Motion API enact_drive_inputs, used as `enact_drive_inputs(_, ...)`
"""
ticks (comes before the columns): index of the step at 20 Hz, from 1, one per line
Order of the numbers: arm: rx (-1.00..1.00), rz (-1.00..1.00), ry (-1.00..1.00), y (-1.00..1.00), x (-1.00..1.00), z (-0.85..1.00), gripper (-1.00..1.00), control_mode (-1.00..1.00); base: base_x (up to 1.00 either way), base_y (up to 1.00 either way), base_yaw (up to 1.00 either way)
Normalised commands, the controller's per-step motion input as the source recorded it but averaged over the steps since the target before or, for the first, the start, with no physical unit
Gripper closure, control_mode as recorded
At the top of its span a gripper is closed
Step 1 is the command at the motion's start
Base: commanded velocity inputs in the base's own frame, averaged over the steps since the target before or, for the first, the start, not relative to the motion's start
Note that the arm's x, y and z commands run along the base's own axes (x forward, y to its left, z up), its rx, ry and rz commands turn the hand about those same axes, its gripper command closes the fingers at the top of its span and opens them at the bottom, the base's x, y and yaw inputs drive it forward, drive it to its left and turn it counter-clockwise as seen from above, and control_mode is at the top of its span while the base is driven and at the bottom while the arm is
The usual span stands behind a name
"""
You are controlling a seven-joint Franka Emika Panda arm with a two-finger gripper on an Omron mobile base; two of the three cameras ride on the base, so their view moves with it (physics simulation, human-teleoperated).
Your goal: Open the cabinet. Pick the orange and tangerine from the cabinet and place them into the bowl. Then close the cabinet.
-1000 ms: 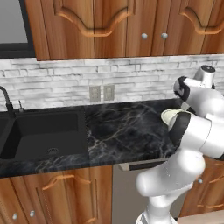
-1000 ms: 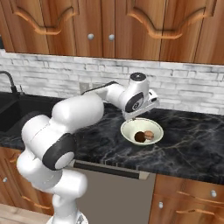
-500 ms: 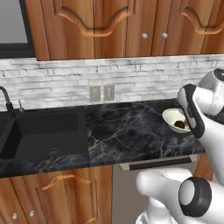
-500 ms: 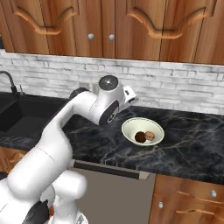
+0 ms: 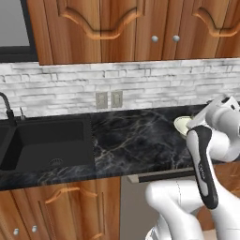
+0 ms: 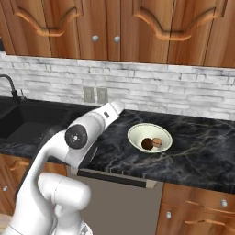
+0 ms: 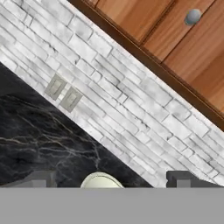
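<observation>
The hand (image 7: pixel 109 181) is spread wide and empty, the bowl (image 7: pixel 101 180) on the counter away from its tips.

the worktop (image 6: pixel 202 156) lies bare around the bowl (image 6: pixel 149 137), with open air above it; the shut cabinet (image 6: pixel 98 27) doors close off the wall overhead.

Black sink (image 5: pixel 47 140) with faucet (image 5: pixel 6 107), two wall outlets (image 5: pixel 108 99), marble counter (image 5: pixel 136 140)

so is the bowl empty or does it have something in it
Not empty: the bowl on the black counter holds two small round things, one dark, one orange-brown.
</observation>
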Motion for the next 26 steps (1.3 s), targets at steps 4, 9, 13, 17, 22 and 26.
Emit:
enact_drive_inputs(4, 0.0, 0.0, -0.14, 0.09, -0.14, 1.0, -1.0, -1.0, 0.0, 0.0, 0.0)
enact_drive_inputs(9, 0.0, 0.0, 0.02, 0.01, -0.03, 1.0, -1.0, -1.0, 0.0, 0.0, 0.0)
enact_drive_inputs(13, 0.0, 0.01, 0.3, 0.01, -0.14, 1.0, -1.0, -1.0, 0.0, 0.0, 0.0)
enact_drive_inputs(17, 0.0, 0.04, 0.32, 0.04, -0.2, 0.75, -1.0, -1.0, 0.0, 0.0, 0.0)
enact_drive_inputs(22, -0.04, 0.05, 0.14, 0.22, -0.2, -0.01, -1.0, -1.0, 0.0, 0.0, 0.0)
enact_drive_inputs(26, 0.0, 0.0, 0.0, 0.0, 0.0, 0.0, -1.0, 1.0, -0.06, 0.0, 0.0)
